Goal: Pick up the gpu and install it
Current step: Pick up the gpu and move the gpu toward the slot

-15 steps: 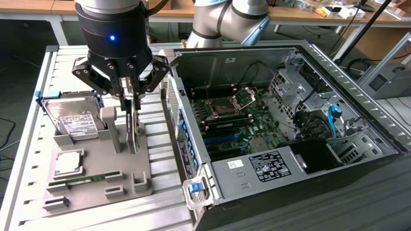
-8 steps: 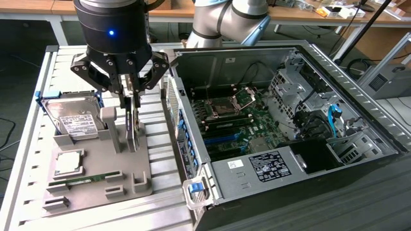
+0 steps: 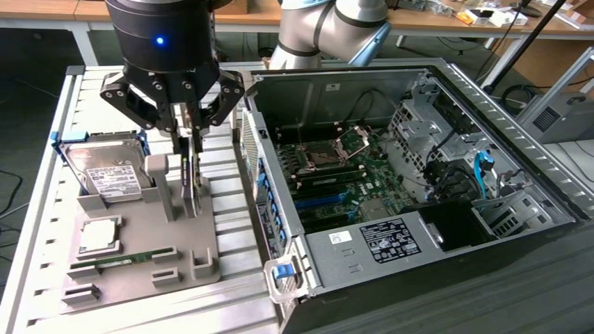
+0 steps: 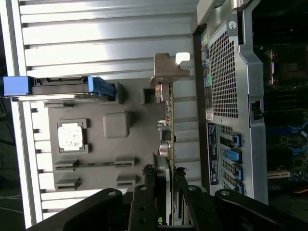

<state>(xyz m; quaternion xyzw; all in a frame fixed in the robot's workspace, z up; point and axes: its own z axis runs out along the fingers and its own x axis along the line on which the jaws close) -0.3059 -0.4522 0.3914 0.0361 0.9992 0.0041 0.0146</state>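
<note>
Grey holder tray [image 3: 139, 226] on slatted table [image 3: 236, 306], fingers [image 3: 183, 118] pinching upright gpu [image 3: 193, 177]; card faces edge-on, hard to make out

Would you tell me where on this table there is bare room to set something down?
Bare slats between the grey tray and the table's near edge, plus a strip between tray and computer case. Crowded: the tray, where the gripper holds the graphics card.

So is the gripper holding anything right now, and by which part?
Yes: the gripper is shut on the gpu, one finger on each flat face at its upper edge, the card standing edgewise in the grey holder.
</note>
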